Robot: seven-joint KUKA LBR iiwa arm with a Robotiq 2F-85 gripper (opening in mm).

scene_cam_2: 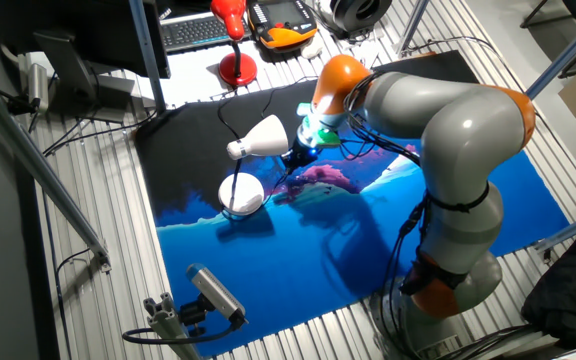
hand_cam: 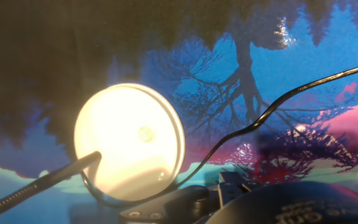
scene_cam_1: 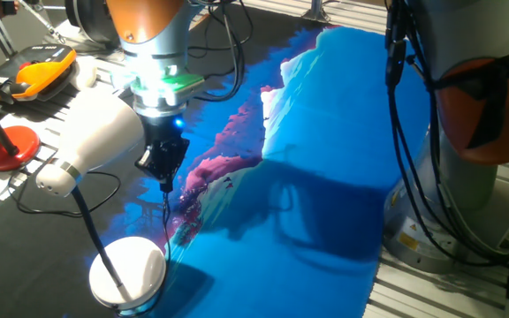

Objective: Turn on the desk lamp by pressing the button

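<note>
The desk lamp has a white cone shade (scene_cam_1: pixel 104 132), a thin dark stem (scene_cam_1: pixel 95 234) and a round white disc base (scene_cam_1: pixel 129 269). It stands on the blue printed mat. My gripper (scene_cam_1: pixel 165 181) hangs just right of the shade, above and a little right of the base, not touching it. The other fixed view shows the shade (scene_cam_2: pixel 266 138), the base (scene_cam_2: pixel 241 193) and the gripper (scene_cam_2: pixel 293 162) beside them. In the hand view the base (hand_cam: pixel 129 142) is brightly lit, with a small round button (hand_cam: pixel 145 132) near its middle. No view shows the gap between the fingertips.
A red-based thing with a black gooseneck (scene_cam_1: pixel 9 146) stands at the left. An orange and yellow device (scene_cam_1: pixel 47 69) lies behind it. The lamp's black cable (hand_cam: pixel 278 106) runs across the mat. A keyboard (scene_cam_2: pixel 193 30) and a small camera (scene_cam_2: pixel 213 290) lie off the mat.
</note>
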